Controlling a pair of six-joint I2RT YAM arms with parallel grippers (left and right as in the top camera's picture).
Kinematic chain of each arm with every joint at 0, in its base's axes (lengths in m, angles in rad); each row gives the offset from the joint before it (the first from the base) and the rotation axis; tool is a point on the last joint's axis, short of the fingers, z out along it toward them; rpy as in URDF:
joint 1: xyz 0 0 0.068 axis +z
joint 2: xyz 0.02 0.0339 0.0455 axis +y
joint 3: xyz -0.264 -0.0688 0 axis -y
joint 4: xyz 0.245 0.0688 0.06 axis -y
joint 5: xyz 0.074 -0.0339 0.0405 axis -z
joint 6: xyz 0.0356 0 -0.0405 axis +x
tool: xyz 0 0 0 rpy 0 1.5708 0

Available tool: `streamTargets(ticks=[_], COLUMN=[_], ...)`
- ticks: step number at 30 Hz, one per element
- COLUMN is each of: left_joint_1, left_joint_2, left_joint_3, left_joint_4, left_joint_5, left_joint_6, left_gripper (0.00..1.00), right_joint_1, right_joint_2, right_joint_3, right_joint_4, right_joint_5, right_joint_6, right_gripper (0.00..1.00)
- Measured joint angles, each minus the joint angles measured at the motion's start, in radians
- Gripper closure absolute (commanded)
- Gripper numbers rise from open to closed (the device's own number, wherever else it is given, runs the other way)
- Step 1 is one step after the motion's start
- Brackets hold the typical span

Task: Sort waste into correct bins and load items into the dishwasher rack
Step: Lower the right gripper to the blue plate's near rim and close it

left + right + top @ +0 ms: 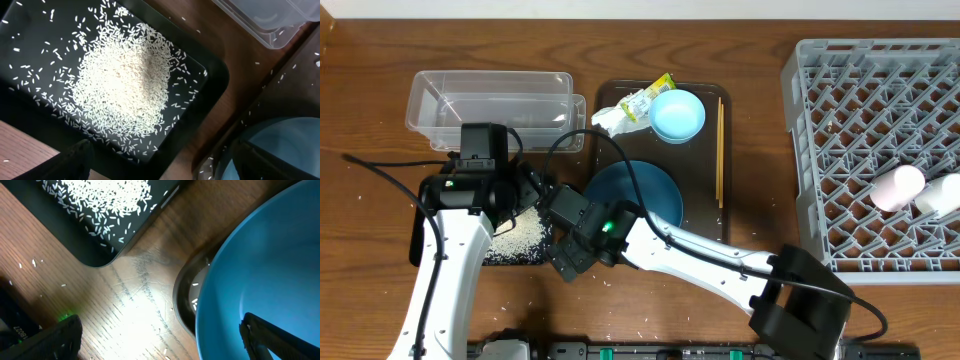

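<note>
The rice (125,85) is a flat heap of tiny white grains. It lies in the shallow black tray (216,75), with loose grains scattered all around the heap. A few grains are out on the brown wooden table (135,295) too. The tray is smooth and dark with round corners, and it sits at the left, in front of the clear plastic tub (420,85).

Just beside the black tray is the big dark-blue dish (270,255) - round, smooth and shiny. It sits at the near end of the brown serving tray (705,170). At the far end of that tray are a small light-blue bowl (677,115), a crumpled white tissue (612,122) and a yellow-green wrapper (648,98). Thin wooden chopsticks (720,150) lie along its right side.

The grey rack (860,120) is far to the right, a grid full of holes and pegs. A pink cup (898,187) and a white cup (940,195) lie in it.

The left gripper (167,165) hangs over the right side of the rice tray. Its jaws are spread wide and hold nothing. The right gripper (165,340) is low over the table between the black tray and the blue dish - jaws spread wide too, nothing in them.
</note>
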State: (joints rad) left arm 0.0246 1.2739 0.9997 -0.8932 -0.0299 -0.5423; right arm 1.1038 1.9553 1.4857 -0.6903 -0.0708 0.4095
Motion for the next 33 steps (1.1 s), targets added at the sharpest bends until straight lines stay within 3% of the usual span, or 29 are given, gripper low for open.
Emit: streamTargets(ticks=[33], left_joint_1=[0.0], left_joint_2=[0.0], left_joint_3=[0.0], left_joint_4=[0.0], left_joint_5=[0.0], left_joint_6=[0.0], left_gripper=[0.1], right_joint_1=[0.0], right_joint_2=[0.002], right_joint_3=[0.0], right_joint_4=[0.0], right_joint_5=[0.023], right_joint_6=[0.0], right_gripper=[0.01])
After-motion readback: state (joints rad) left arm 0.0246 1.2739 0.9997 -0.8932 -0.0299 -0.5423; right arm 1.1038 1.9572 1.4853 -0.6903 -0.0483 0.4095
